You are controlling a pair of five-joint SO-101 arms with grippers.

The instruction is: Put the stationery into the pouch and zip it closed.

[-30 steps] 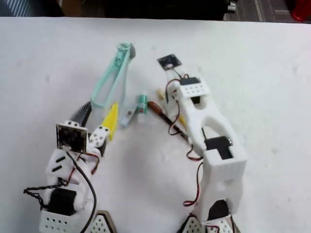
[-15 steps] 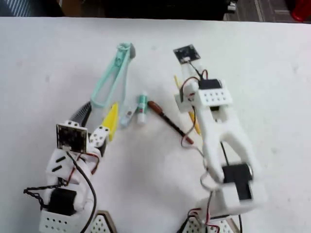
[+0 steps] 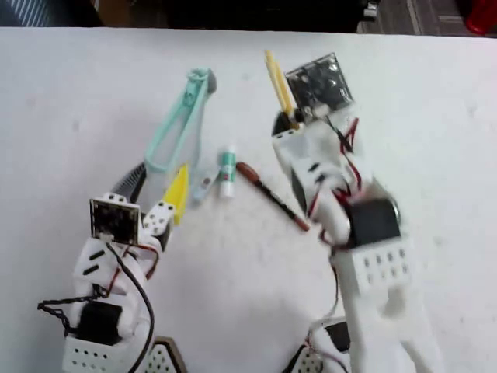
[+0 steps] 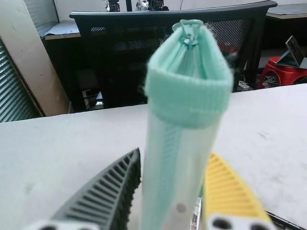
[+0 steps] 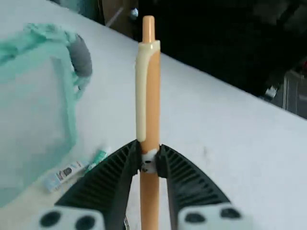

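The mint-green mesh pouch [image 3: 177, 123] is held up slanted above the white table, with its zipper pull at the far end. My left gripper [image 3: 155, 185] is shut on the pouch's near end, and the pouch [image 4: 182, 120] rises between its black and yellow fingers [image 4: 229, 191]. My right gripper [image 3: 284, 123] is shut on a yellow-orange pen [image 3: 277, 81], held lifted to the right of the pouch. That pen [image 5: 147, 91] stands upright between the black fingers, with the pouch [image 5: 33, 110] to one side. A brown pen [image 3: 270, 194], a small green-white tube [image 3: 226, 169] and a small clear item [image 3: 203, 186] lie between the arms.
The table's far edge [image 3: 248, 29] borders a dark area behind it. A black chair [image 4: 120, 57] stands beyond the table. Open white tabletop [image 3: 435, 140] spreads to the right and far left.
My right gripper has lifted the yellow-orange pen off the table and carried it toward the far side, with the wrist turning. The left arm and the pouch have stayed still.
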